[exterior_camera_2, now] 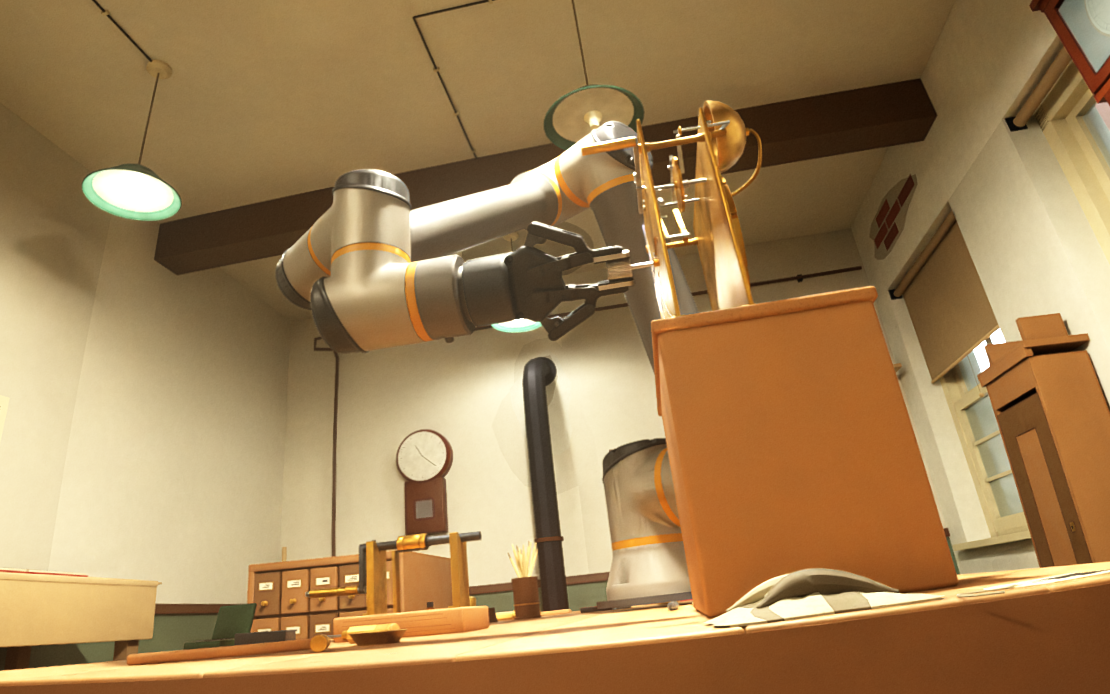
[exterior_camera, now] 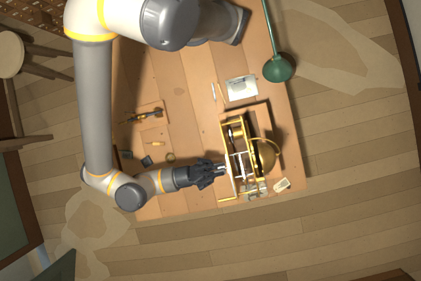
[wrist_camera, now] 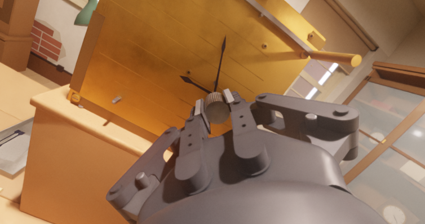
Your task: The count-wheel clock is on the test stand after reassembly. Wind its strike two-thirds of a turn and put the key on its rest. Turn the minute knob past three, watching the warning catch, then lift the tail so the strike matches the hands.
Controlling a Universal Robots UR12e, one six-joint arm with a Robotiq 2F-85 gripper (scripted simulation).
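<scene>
At the near end of the bench the brass count-wheel clock stands on a wooden test stand. Its front plate carries two dark hands. The knurled minute knob sticks out at the centre of the hands. The knob is held in my gripper, which is closed on it and reaches in level from the left. The winding key lies on its wooden rest further left on the bench. The lifting tail is hidden.
The stand's front edge lies just below my fingers. A brass pillar juts from the plate's upper right. A green desk lamp, a notepad, small tools and a paper tag sit on the bench.
</scene>
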